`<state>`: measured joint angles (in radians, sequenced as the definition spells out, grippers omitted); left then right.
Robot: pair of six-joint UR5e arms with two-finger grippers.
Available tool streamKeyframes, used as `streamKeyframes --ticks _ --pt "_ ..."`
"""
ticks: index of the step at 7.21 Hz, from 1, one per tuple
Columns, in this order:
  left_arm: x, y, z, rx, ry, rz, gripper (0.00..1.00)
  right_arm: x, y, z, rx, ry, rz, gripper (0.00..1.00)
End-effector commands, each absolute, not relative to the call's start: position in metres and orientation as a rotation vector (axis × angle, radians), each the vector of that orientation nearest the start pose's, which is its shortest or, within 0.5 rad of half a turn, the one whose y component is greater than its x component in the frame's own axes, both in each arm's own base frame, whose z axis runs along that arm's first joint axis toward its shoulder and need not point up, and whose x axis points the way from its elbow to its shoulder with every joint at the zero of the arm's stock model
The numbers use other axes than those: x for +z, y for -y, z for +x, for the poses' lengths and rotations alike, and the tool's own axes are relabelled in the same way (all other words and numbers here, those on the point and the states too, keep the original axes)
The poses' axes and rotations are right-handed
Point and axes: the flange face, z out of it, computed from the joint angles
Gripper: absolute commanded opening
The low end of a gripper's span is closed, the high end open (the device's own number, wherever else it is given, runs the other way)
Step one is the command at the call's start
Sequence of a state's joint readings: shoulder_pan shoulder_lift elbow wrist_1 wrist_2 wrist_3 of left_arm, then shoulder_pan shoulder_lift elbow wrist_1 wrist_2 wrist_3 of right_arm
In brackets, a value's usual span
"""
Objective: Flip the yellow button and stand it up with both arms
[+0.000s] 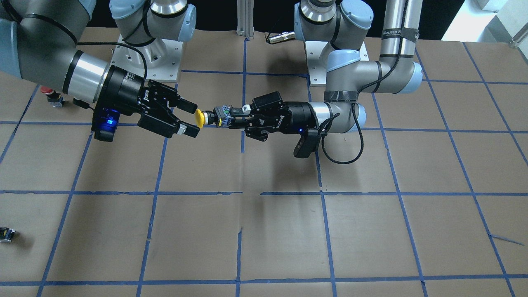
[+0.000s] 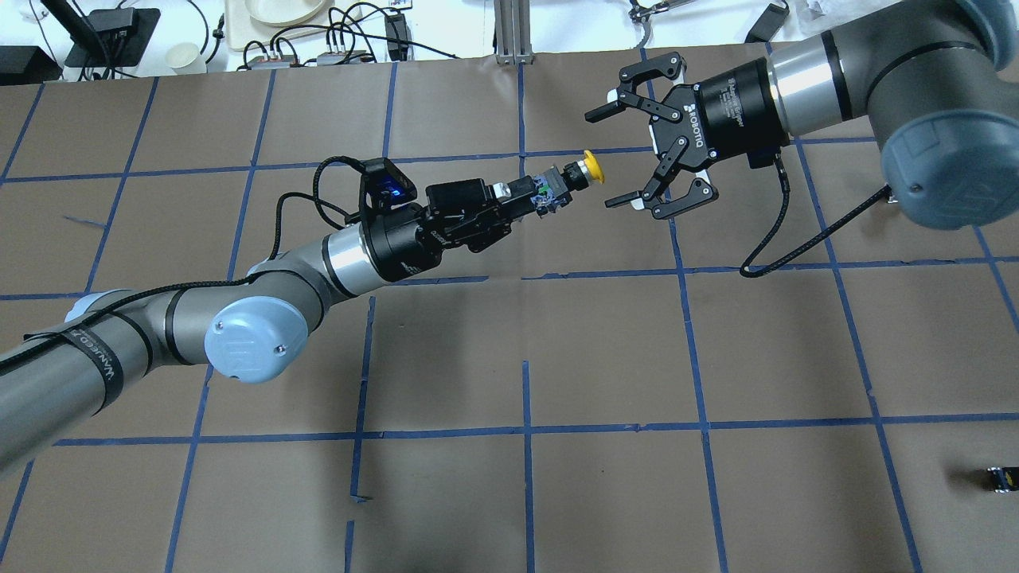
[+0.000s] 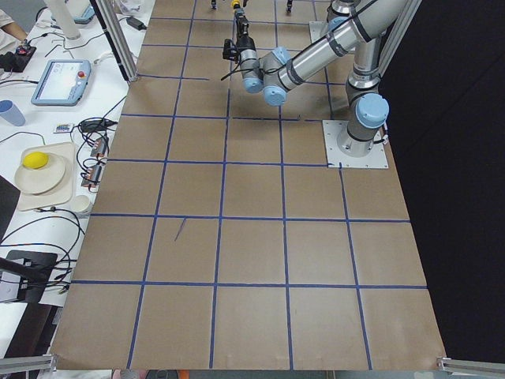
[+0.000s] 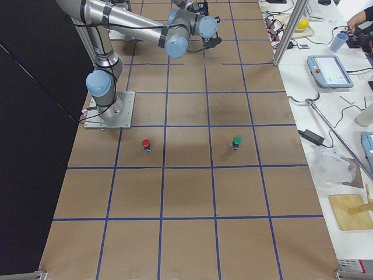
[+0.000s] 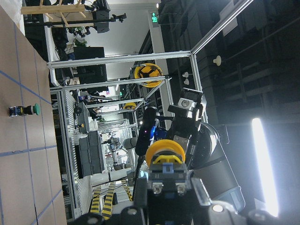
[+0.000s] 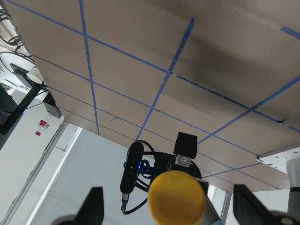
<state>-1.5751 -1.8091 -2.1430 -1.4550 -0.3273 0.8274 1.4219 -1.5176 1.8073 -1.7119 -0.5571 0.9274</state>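
The yellow button (image 1: 199, 118) is held in the air over the middle of the table, lying level, with its yellow cap pointing at my right gripper. My left gripper (image 1: 226, 117) is shut on its black-grey body (image 2: 556, 187). My right gripper (image 2: 607, 157) is open, and its two fingertips (image 1: 190, 107) stand on either side of the cap without touching it. In the right wrist view the cap (image 6: 177, 197) sits centred between the open fingers (image 6: 92, 206). In the left wrist view the button (image 5: 164, 152) points away from the camera, towards the right gripper behind it.
A red-capped button (image 1: 51, 95) stands on the table under the right arm; it also shows in the exterior right view (image 4: 145, 143). A green-capped button (image 4: 236, 141) stands near it. The brown table (image 1: 288, 239) has blue tape lines.
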Motion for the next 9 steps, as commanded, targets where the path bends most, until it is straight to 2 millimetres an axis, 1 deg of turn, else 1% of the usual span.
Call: streamKeyframes --ticks 1,4,5,6,7,8,9 --pt "0.2529 0.4668 -0.2291 0.269 1.324 0.069 0.01 0.4073 0.5167 0.1429 0.613 -1.825 1.197 0.82" --pt "0.2527 0.4666 -0.2292 0.268 1.327 0.067 0.01 0.4093 0.5177 0.1445 0.625 -1.793 1.184 0.83" --pt "0.2534 0.4664 -0.2292 0.266 1.326 0.068 0.01 0.4064 0.5166 0.1447 0.632 -1.792 1.188 0.82" --pt "0.2548 0.4668 -0.2292 0.268 1.326 0.065 0.01 0.4057 0.5170 0.1446 0.633 -1.791 1.189 0.63" --pt "0.2550 0.4662 -0.2292 0.268 1.326 0.065 0.02 0.4050 0.5167 0.1447 0.636 -1.790 1.191 0.53" --pt "0.2549 0.4661 -0.2292 0.266 1.326 0.067 0.02 0.4054 0.5168 0.1446 0.635 -1.791 1.192 0.38" --pt "0.2549 0.4661 -0.2292 0.266 1.326 0.067 0.02 0.4062 0.5171 0.1446 0.633 -1.791 1.189 0.26"
